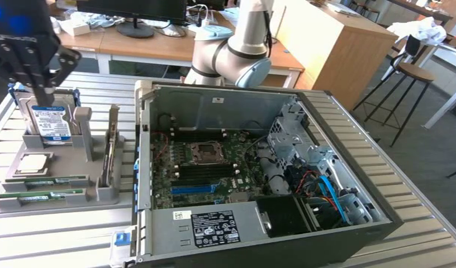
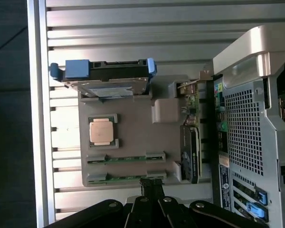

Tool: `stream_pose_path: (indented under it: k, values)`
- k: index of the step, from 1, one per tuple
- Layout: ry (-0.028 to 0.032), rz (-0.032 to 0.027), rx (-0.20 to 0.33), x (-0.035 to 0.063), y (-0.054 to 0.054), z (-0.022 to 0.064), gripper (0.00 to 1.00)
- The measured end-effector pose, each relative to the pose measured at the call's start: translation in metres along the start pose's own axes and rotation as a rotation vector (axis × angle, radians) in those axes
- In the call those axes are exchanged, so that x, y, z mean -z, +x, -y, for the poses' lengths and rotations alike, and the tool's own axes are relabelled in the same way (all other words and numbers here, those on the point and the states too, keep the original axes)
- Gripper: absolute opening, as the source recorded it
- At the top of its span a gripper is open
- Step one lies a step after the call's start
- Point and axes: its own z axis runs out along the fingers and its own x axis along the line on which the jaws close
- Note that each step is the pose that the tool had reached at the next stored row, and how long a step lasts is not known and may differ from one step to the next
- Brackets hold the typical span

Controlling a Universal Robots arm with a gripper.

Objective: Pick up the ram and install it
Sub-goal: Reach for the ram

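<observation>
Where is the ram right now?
Two ram sticks lie side by side in the gray tray on the exterior view's left, near the square processor chip, beside the open computer case.

Robotics lab in a shared office: a grey robot arm (image 1: 239, 50) rises behind a slatted aluminium table (image 1: 422, 190) that carries an open desktop computer case (image 1: 213, 109), its motherboard (image 1: 205, 167) exposed, and a grey parts holder (image 1: 64, 167). Beyond stand wooden desks (image 1: 146, 47) with a monitor (image 1: 131, 11), a wooden counter (image 1: 340, 44) and a bar stool (image 1: 414, 72).
</observation>
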Motion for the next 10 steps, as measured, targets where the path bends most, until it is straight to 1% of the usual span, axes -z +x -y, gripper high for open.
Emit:
stream_pose_path:
  k: [3, 6, 10]
  values:
    - [0.0001, -0.0001, 0.0, -0.0002, 0.008, 0.0006, 0.1]
    - [0.0, 0.0, 0.0, -0.0003, 0.014, 0.0011, 0.1]
    - [0.0, 0.0, 0.0, -0.0003, 0.016, 0.0012, 0.1]
